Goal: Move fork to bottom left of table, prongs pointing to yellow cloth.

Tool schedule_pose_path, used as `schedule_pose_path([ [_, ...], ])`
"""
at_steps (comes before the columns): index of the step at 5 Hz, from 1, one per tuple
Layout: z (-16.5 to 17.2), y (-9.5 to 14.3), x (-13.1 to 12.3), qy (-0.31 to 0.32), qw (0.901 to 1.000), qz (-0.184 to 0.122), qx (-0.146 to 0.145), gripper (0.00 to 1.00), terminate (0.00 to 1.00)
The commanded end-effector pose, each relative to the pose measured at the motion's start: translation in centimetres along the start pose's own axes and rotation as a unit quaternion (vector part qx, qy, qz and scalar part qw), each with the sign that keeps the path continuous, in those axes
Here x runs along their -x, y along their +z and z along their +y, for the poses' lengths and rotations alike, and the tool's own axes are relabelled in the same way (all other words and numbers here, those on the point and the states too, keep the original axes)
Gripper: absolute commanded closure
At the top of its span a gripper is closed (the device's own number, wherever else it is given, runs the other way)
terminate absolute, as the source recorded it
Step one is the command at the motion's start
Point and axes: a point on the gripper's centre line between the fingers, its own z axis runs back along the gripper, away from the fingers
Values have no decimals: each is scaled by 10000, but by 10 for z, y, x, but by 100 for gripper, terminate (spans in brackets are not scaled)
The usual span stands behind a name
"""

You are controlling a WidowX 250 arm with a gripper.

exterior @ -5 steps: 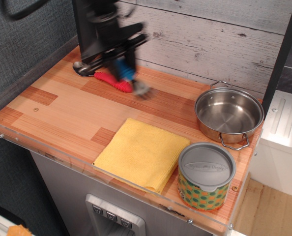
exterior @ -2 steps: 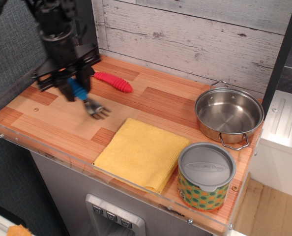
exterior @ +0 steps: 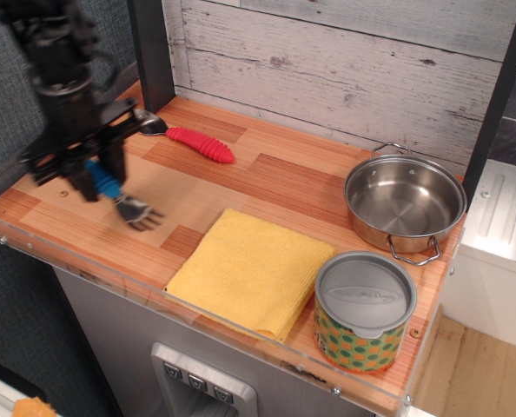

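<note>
tool (exterior: 95,174) gripping fork (exterior: 119,195), carried further left, nearer table (exterior: 267,178) front

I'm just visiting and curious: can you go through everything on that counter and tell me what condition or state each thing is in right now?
gripper: shut on the fork's blue handle.
fork: held at the table's front left, prongs toward the yellow cloth.
yellow cloth: folded, lying flat.
red-handled spoon: lying flat near the back wall.
steel pot: upright, empty, no lid.
can: upright, grey lid on.
table: wooden.
</note>
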Motion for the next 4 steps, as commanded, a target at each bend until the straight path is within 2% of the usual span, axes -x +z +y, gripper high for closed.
schedule_pose_path([
  [1, 21, 2, -14, 424, 9984, -311, -205, 100, 0],
  [4, 23, -22, -13, 764, 9940, -524, -577, 100, 0],
])
